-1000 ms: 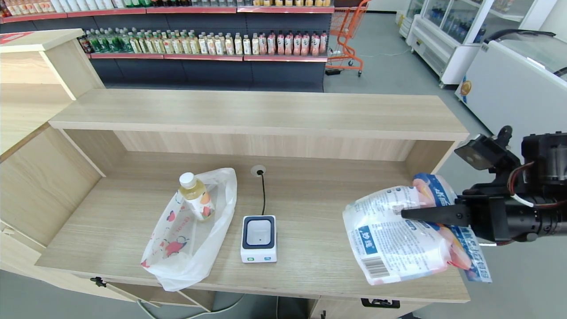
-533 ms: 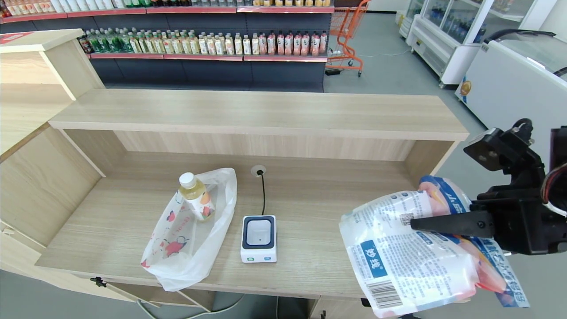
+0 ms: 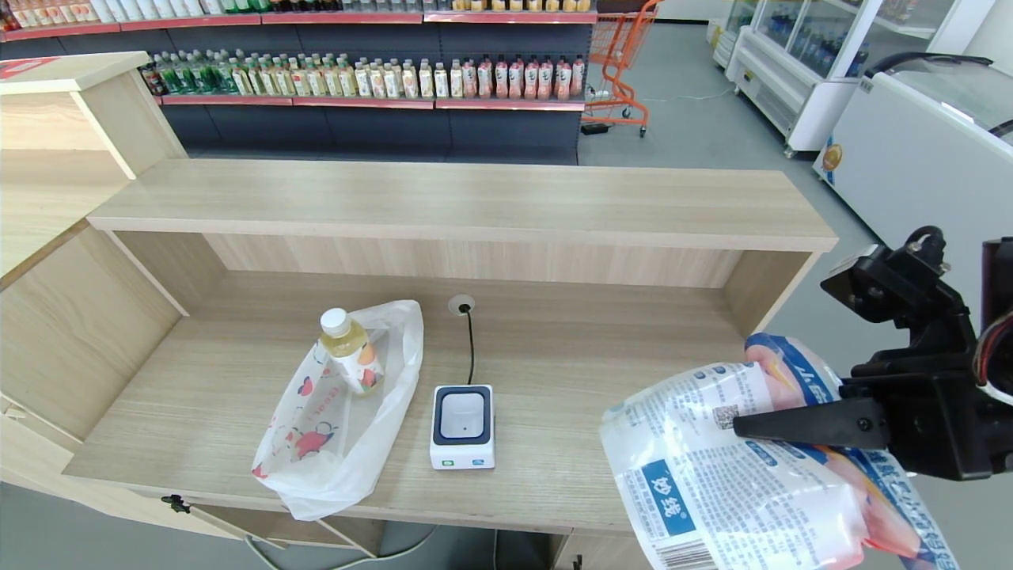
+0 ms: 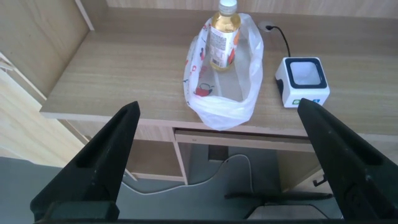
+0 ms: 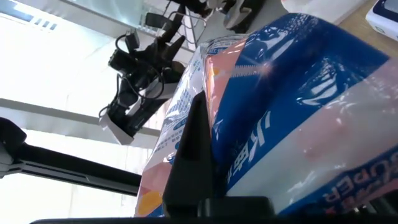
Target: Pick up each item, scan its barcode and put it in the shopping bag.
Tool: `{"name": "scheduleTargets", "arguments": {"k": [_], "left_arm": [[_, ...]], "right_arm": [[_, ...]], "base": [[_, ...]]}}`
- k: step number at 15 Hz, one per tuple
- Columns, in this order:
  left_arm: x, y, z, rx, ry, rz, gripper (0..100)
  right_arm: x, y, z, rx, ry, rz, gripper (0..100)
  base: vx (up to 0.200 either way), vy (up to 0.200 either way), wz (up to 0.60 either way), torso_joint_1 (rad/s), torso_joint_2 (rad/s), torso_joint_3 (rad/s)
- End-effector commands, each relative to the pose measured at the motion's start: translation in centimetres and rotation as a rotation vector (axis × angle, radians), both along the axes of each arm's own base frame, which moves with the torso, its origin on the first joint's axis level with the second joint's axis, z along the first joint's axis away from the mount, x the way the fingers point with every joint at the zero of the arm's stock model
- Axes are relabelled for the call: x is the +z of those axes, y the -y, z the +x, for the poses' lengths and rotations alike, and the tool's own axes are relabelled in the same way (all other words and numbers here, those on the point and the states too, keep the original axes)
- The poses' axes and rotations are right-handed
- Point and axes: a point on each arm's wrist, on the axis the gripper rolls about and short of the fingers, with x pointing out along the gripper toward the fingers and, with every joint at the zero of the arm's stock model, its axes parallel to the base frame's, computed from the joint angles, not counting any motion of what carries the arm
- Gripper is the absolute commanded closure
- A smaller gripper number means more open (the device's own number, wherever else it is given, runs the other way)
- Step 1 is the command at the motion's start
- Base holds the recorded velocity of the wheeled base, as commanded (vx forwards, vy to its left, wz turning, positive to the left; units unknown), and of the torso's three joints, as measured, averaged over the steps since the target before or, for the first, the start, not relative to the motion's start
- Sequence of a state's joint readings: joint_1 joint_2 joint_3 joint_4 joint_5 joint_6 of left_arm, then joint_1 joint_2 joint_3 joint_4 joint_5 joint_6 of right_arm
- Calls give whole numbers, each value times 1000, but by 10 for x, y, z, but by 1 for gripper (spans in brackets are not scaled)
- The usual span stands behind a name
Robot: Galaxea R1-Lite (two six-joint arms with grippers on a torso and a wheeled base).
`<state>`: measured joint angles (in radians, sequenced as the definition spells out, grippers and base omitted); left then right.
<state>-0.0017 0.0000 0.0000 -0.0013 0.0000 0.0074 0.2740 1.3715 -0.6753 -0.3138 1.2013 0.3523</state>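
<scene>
My right gripper point(image 3: 799, 431) is shut on a large blue, white and pink snack packet point(image 3: 752, 483), held in the air off the counter's front right corner, its printed back facing me and its barcode at the picture's lower edge. The same packet point(image 5: 292, 124) presses against one dark finger point(image 5: 193, 155) in the right wrist view. The white scanner point(image 3: 463, 426) sits at the counter's middle front. Left of it lies the shopping bag point(image 3: 336, 443) with a drink bottle point(image 3: 350, 351) standing in it. My left gripper point(image 4: 217, 162) hangs open higher than the counter's front edge, facing the bag point(image 4: 224, 93) and scanner point(image 4: 303, 82).
A wooden counter point(image 3: 554, 380) has a raised back shelf point(image 3: 475, 202) and side walls. The scanner's cable point(image 3: 470, 340) runs to a hole at the back. Shelves of drinks, an orange trolley point(image 3: 625, 63) and freezers point(image 3: 910, 134) stand behind.
My right gripper has carried the packet up and toward me, off the counter's front right corner; the packet now looms larger and its barcode has slid to the picture's edge.
</scene>
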Motion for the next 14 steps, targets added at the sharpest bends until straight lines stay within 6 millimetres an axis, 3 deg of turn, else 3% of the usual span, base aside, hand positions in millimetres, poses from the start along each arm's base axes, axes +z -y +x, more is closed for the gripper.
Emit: {"name": "scheduleTargets", "arguments": {"k": [1,14], "left_arm": [[0,0,0,2,-1,0,0],[0,0,0,2,-1,0,0]], "right_arm": [[0,0,1,0,-5,0,100],[0,2,-5,-8,-30,-4,100]], "base": [[0,0,0,0,0,0],[0,0,0,0,0,0]]}}
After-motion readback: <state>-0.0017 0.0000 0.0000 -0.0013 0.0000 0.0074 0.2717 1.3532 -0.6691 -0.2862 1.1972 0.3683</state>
